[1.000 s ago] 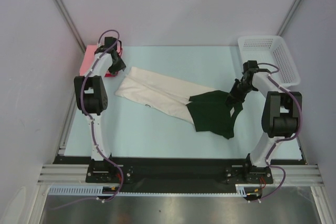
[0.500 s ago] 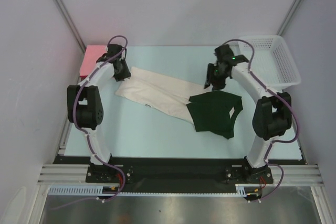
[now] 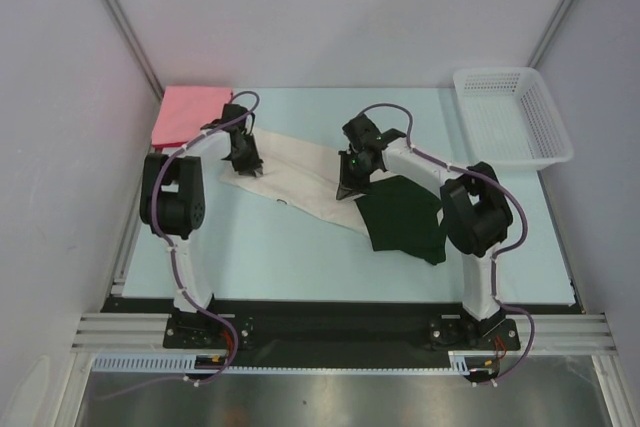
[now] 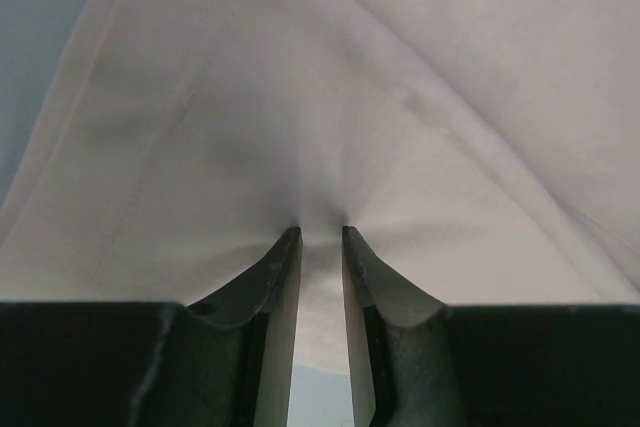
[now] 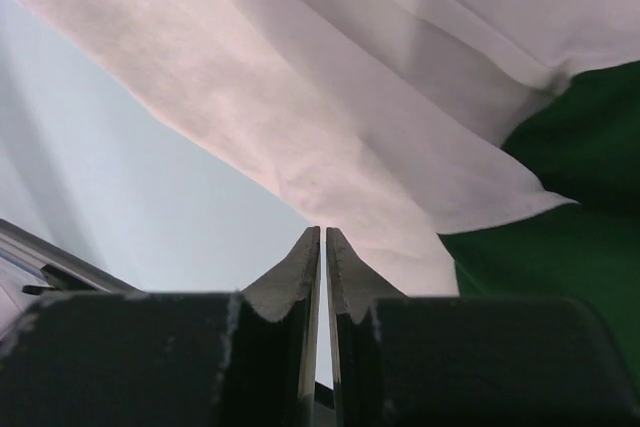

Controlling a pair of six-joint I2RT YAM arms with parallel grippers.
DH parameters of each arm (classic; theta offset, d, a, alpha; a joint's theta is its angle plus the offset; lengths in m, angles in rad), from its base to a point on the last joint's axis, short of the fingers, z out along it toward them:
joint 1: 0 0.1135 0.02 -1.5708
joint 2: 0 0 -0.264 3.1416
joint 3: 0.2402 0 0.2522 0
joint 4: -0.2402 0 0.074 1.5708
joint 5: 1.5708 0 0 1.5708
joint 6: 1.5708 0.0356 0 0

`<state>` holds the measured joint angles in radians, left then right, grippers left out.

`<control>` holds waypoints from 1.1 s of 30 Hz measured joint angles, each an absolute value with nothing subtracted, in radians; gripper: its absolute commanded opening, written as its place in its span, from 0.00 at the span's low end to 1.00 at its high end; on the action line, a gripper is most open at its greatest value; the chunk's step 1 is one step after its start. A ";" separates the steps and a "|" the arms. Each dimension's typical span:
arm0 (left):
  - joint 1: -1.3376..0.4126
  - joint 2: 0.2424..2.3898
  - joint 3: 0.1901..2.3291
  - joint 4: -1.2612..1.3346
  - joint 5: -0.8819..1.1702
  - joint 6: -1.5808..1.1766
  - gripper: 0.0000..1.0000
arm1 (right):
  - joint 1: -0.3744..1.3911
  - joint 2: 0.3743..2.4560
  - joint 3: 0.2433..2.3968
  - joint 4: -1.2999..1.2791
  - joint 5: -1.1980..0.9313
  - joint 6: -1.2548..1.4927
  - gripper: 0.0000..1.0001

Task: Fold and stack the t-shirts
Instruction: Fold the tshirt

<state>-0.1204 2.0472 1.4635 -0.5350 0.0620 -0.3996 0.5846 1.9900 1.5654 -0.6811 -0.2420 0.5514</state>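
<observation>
Newly inward, left pincer [image 4: 320, 231] clenched on soft, creased cream-and-green shirt [image 3: 303, 173], right pincer shut and empty above it.

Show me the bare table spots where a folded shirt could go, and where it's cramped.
Widest: the table strip between the cream-and-green shirt and the near black rail. Also open: the far strip between the pink shirt and the basket, and the right side below the basket. Crowded: the middle, where the left hand grips the shirt and the right hand is above it.
</observation>
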 measured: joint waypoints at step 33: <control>-0.089 1.908 1.270 -0.482 0.005 -0.364 0.34 | 0.535 2.158 1.723 -0.704 -0.069 0.550 0.35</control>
<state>-0.0887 1.9083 1.2701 -0.4816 0.0048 -0.3641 0.5354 2.1578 1.7226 -0.7044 -0.0692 0.5503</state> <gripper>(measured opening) 0.286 0.246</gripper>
